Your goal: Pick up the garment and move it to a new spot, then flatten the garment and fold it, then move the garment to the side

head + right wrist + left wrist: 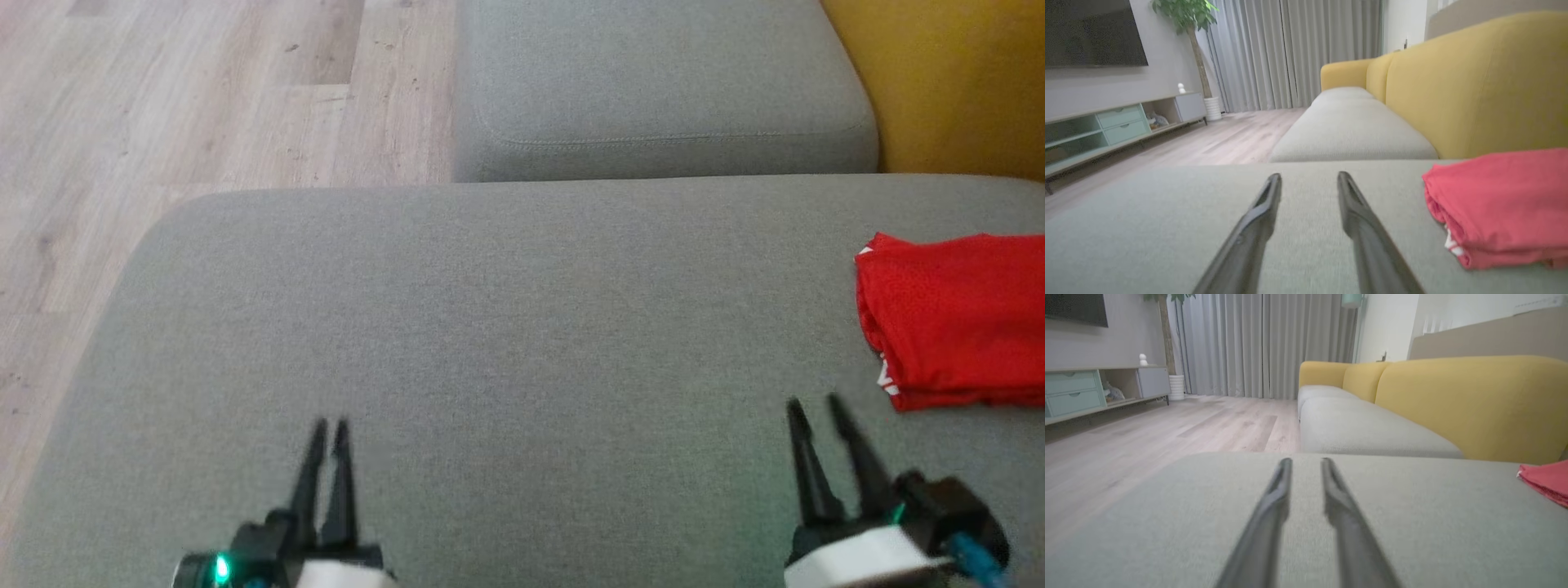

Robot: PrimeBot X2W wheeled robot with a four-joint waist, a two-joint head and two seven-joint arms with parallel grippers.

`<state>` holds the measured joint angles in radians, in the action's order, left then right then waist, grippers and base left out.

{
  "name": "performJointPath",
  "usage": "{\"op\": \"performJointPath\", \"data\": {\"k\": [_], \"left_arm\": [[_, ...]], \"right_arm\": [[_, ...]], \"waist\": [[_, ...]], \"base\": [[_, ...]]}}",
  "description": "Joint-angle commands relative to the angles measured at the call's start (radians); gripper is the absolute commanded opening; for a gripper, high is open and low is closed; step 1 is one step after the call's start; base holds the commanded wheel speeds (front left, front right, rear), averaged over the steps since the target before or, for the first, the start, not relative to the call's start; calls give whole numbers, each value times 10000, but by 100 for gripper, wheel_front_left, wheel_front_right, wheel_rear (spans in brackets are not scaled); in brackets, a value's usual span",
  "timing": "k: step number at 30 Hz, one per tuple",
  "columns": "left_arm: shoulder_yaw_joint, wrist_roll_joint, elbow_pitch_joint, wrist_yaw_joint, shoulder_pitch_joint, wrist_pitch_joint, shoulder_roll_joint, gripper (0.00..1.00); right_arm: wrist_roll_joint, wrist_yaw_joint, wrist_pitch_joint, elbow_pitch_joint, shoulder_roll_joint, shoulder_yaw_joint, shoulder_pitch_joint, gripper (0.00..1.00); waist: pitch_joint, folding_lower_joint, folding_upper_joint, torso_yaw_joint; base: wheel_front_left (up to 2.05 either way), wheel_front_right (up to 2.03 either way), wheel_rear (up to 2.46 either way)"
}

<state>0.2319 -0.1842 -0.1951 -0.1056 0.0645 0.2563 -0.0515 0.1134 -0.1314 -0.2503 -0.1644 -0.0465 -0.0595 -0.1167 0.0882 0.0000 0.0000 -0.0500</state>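
The garment (pixel 955 318) is red with a bit of white trim and lies folded in a neat stack at the right edge of the grey cushion (pixel 506 327). In the right wrist view the garment (pixel 1498 204) sits just right of my fingers; the left wrist view catches the garment (pixel 1545 479) at its far right. My right gripper (pixel 816 408) hovers low at the front right, a little left of and nearer than the stack, open and holding nothing. My left gripper (pixel 330 426) hovers at the front left, its fingers a narrow gap apart, open and holding nothing.
A second grey seat cushion (pixel 653 82) lies beyond this one, with the yellow sofa back (pixel 955 82) to the right. Wooden floor (pixel 180 106) runs along the left. A TV cabinet (pixel 1118 126), a potted plant (pixel 1188 24) and grey curtains (pixel 1298 53) stand far across the room.
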Motion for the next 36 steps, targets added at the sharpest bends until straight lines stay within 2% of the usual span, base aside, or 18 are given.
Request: {"op": "performJointPath", "data": {"k": [1, 36], "left_arm": [[0, -6, -65, 2, 42, -2, 0, 0], [-701, -4177, -238, 657, -424, -822, -184, 0]], "right_arm": [[6, 0, 0, -81, 4, -3, -33, 0], [4343, 2, 832, -309, -168, 257, 568, 0]], "waist": [[0, 0, 0, 1], [-254, 0, 0, 139]], "base": [[0, 0, 0], [0, 0, 0]]}}
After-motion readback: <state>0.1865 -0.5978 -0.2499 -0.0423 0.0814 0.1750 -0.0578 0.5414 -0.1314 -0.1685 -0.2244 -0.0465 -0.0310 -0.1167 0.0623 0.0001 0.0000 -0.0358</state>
